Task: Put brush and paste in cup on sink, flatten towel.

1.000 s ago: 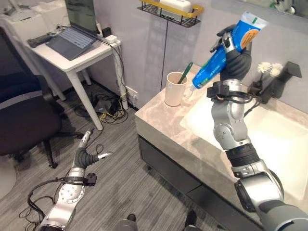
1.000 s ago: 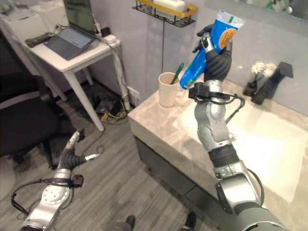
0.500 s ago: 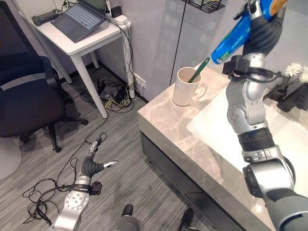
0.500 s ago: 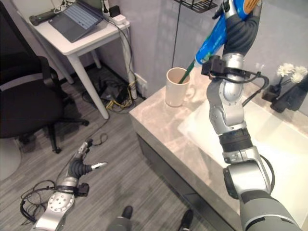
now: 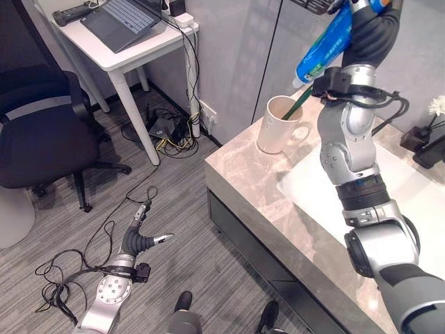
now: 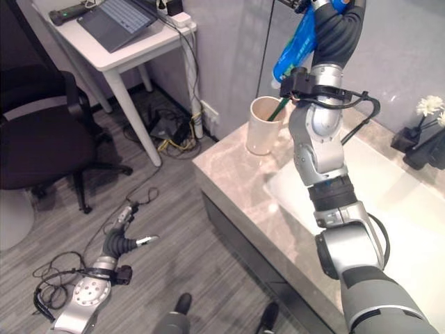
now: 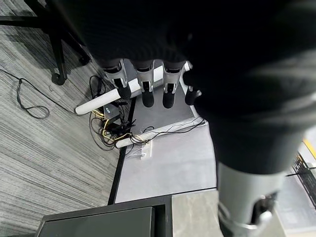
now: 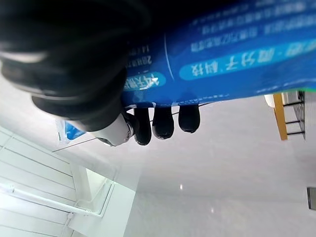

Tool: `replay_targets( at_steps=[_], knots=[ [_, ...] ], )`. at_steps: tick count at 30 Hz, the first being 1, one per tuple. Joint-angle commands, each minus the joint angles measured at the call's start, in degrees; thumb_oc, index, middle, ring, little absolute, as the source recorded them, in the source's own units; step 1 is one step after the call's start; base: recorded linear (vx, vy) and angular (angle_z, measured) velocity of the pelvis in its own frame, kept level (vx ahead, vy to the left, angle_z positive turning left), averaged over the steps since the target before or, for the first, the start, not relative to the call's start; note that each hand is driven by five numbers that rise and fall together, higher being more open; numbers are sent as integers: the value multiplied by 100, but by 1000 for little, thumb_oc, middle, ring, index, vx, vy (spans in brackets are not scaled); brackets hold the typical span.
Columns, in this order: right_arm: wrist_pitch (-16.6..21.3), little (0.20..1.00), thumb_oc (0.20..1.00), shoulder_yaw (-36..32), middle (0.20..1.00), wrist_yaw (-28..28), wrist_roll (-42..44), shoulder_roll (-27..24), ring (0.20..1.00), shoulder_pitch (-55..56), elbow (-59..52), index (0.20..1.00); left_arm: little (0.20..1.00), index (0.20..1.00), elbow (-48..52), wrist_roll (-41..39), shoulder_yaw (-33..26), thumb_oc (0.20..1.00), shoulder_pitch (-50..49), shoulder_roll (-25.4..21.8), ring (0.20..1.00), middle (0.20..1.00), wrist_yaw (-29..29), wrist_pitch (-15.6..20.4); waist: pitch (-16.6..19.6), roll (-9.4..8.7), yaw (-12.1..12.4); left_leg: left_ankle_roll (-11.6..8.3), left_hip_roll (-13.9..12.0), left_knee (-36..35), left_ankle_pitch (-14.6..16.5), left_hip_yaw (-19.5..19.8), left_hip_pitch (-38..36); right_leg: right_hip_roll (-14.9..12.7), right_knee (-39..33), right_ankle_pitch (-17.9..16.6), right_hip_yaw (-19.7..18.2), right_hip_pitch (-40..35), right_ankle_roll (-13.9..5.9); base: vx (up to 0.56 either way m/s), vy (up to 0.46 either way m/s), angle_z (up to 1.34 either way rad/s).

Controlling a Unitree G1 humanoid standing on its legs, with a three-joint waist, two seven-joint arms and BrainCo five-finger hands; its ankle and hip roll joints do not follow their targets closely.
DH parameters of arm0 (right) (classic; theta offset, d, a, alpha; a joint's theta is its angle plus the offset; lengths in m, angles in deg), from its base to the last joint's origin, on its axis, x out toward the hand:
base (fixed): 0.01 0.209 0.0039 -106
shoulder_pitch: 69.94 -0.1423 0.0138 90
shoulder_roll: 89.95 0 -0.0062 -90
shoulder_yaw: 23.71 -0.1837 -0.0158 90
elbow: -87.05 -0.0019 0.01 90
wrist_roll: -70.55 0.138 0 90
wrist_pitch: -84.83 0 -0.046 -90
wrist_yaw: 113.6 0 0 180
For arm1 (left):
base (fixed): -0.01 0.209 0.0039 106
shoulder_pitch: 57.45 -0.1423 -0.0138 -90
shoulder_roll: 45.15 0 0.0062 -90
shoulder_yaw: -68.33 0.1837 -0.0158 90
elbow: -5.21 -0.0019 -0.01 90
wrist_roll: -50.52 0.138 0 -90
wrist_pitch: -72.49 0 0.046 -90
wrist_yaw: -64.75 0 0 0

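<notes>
The right robot hand (image 5: pixel 372 31) is curled round a blue toothpaste tube (image 5: pixel 321 50), its cap end angled down just above the cream mug (image 5: pixel 279 125) on the marble tabletop (image 5: pixel 257 174). A green toothbrush (image 5: pixel 299 106) leans inside. The left robot hand (image 5: pixel 139 240) hangs low over the floor (image 5: pixel 174 209), fingers relaxed and spread.

Mug (image 5: pixel 281 125) is standing on the countertop (image 5: pixel 257 174) at its back left corner, just left of the sink basin (image 5: pixel 410 202), with a toothbrush (image 5: pixel 297 106) leaning inside it. Toothpaste tube (image 5: pixel 323 47) is hanging tilted above the mug in the right hand (image 5: pixel 372 28). Left of the counter, a desk (image 5: pixel 132 52) is carrying a laptop (image 5: pixel 125 14), with an office chair (image 5: pixel 42 132) standing further left and the left hand (image 5: pixel 139 240) hanging low over the floor.
</notes>
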State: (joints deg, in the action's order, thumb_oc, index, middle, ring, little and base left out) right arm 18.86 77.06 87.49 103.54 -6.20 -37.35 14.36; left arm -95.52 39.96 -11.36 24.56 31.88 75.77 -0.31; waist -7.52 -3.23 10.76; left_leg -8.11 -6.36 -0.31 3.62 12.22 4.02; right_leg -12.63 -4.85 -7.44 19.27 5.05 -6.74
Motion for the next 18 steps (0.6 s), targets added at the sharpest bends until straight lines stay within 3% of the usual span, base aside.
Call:
replay_targets(
  at_steps=[1,18],
  knots=[
    [294,200,200,57,200,-124,99,-86,200,-304,24,200,1000,1000,92,-88,261,1000,178,-266,1000,1000,52,207,223,-179,150,547,450,-432,-105,-251,-498,-100,296,-179,-235,51,-467,0,0,0],
    [48,200,200,325,200,-306,-76,118,200,-88,442,200,1000,1000,9,-19,302,1000,115,-289,1000,1000,32,219,120,-200,138,610,489,-462,-86,-324,-522,-141,321,-256,-306,102,-501,0,0,0]
  ],
)
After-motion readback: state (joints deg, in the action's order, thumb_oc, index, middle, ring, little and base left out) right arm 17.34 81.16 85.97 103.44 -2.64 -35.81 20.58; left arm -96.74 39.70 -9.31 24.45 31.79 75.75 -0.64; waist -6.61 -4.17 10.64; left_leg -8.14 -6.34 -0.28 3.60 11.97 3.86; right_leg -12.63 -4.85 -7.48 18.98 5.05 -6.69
